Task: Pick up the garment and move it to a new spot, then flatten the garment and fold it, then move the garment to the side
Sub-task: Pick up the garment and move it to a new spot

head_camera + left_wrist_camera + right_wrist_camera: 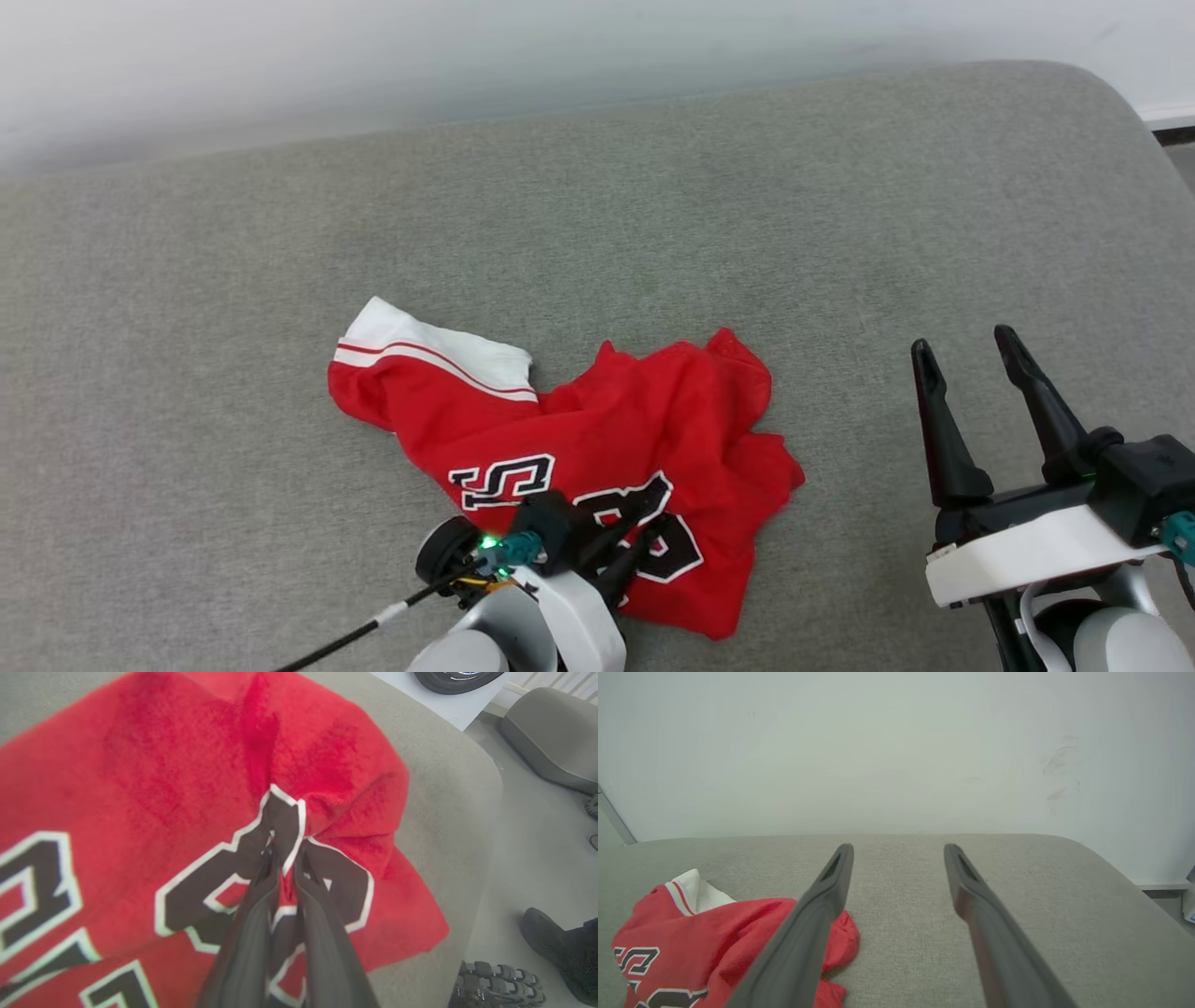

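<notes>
Garment: the red jersey garment (pixel 607 429) lies crumpled on the grey padded cushion (pixel 187 373), near the robot's edge and a little left of centre. One white sleeve (pixel 420 350) with red stripes is thrown out to the far left.
Print side: the black, white-outlined numerals (pixel 504 481) face up, so the lettered side is on top.
Left gripper: the left gripper (pixel 649 518) reaches down onto the near part of the shirt. In the left wrist view its fingers are drawn almost together on a pinch of cloth (pixel 282 851), taken right at a numeral. The fabric gathers into a ridge and radiating folds around the tips, which suggests it had a real hold on the top layer rather than a mere touch.
Right gripper: the right gripper (pixel 963 341) hovers over bare cushion well to the right of the shirt, with its fingers spread wide and nothing between them. It probably waits there to keep clear of the release.
Step in hand: likely the release of the shirt, as the left gripper starts to open.
Risk: a single pinch near the middle may leave the shirt bunched when let go.
Beyond the cushion: a dark shoe (pixel 560 947) stands on the floor.
</notes>
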